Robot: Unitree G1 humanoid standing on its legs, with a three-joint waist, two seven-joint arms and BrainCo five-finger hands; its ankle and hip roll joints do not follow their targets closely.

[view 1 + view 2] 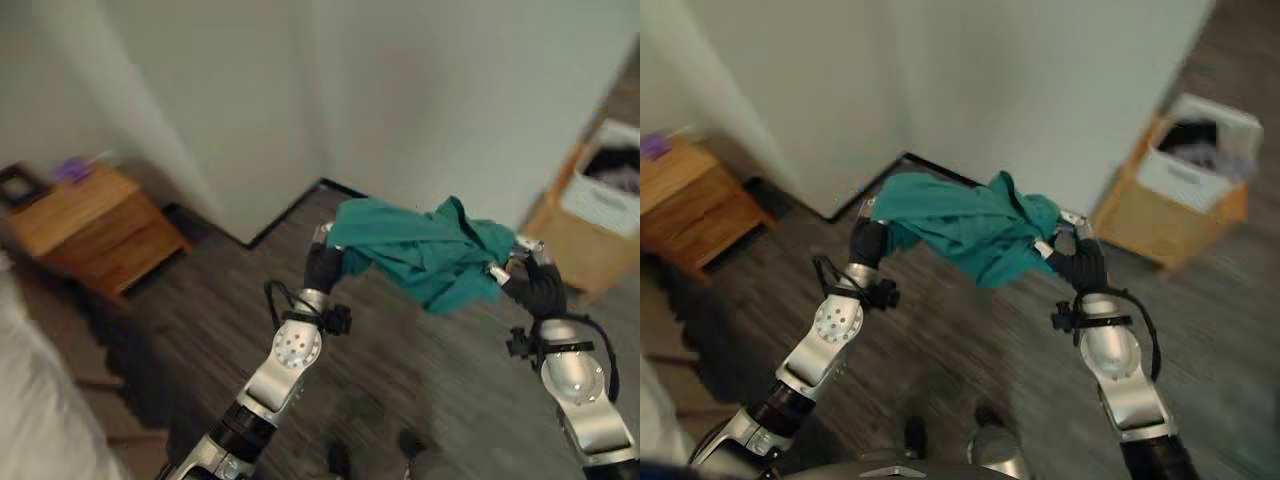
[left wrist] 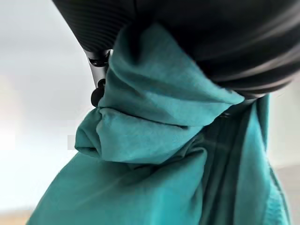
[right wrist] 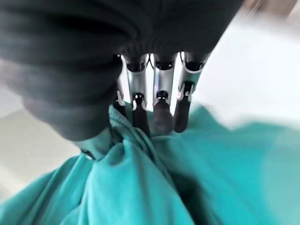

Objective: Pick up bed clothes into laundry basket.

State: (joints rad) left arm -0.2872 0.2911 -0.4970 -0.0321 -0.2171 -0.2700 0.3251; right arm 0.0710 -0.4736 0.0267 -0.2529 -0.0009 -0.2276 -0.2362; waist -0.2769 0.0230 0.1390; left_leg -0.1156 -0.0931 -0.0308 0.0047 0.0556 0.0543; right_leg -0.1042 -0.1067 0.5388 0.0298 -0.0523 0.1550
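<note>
You've got the teal garment strung in the air between both robot hands, centre of the head views, above the dark plank floor. The left robot hand has its fingers buried in a bunched fold at the cloth's left end; the right robot hand has its fingers curled into a gather at the right end. It reads as thin, light, floppy fabric, sagging and hanging in a loose tail below the right side, so expect it to drape and swing, and maybe slip if a pinch loosens. Keep hold on the thick bunched folds, not a single edge. The laundry basket, white plastic on a wooden stand, sits upper right by the wall, well apart.
</note>
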